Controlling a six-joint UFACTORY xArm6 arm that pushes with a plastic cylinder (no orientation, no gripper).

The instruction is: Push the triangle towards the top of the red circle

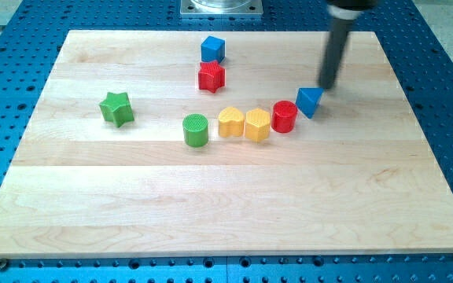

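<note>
Right of centre frame, my tip (327, 86), a bare rod grasping nothing, hovers behind the blue triangle (310, 101); an off-centre shove risks knocking the red circle (285, 116).

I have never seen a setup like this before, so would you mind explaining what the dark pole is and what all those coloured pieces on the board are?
The dark pole is the end of a robot arm. It has no hand; it only slides its lower end, my tip, along the wooden board to push blocks, so nothing is held. There is one camera picture, looking down across the board; where the camera is mounted is not known.

On the board lie a blue cube, a red star, a green star, a green cylinder, a yellow heart, a yellow hexagon, a red circle and a blue triangle. My tip is just above and right of the triangle, which sits beside the red circle's right.
</note>
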